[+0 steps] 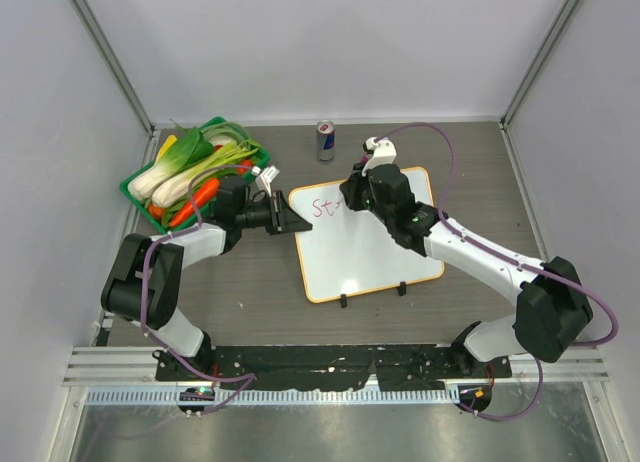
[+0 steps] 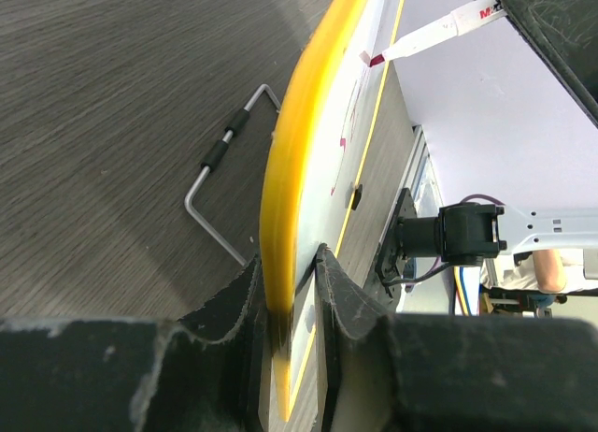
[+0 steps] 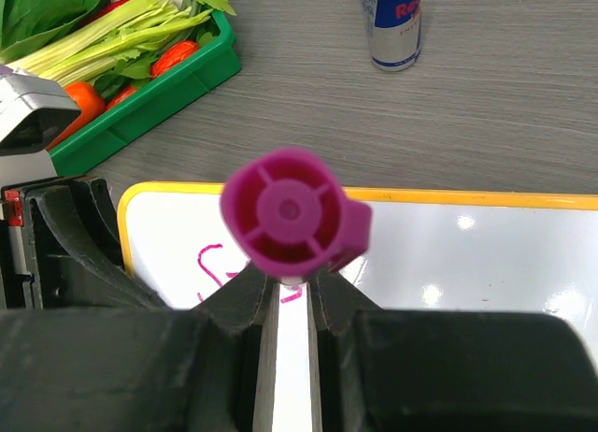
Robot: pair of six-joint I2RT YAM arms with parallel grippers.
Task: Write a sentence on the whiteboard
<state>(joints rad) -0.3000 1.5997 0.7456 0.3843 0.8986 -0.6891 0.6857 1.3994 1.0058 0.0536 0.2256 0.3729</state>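
Nearest to me on the table (image 1: 250, 292) is the near edge of the whiteboard (image 1: 370, 252), where two small black clips (image 1: 342, 302) sit. The board lies flat in the middle of the table, turned a little so that its right side is farther from me.

My left hand (image 1: 285, 222) reaches in from the left and is closed on the board's left edge. From the wrist I see the yellow rim (image 2: 290, 170) pinched between my two fingers (image 2: 341, 296). Beside that edge a bent wire handle (image 2: 224, 151) with a black grip lies on the table.

My right hand (image 1: 358, 192) hangs over the board's far left part, clamped on a marker (image 3: 285, 212). The marker's magenta end faces my wrist camera and its tip is down at the board.

The sentence (image 1: 325, 207) is in the far left corner of the board, just beside the tip. Only "St" and a small stroke in pink can be read.

Further off to the left, a green basket (image 1: 135, 187) of vegetables stands close to the board. A drink can (image 1: 325, 140) stands upright near the far edge of the table.
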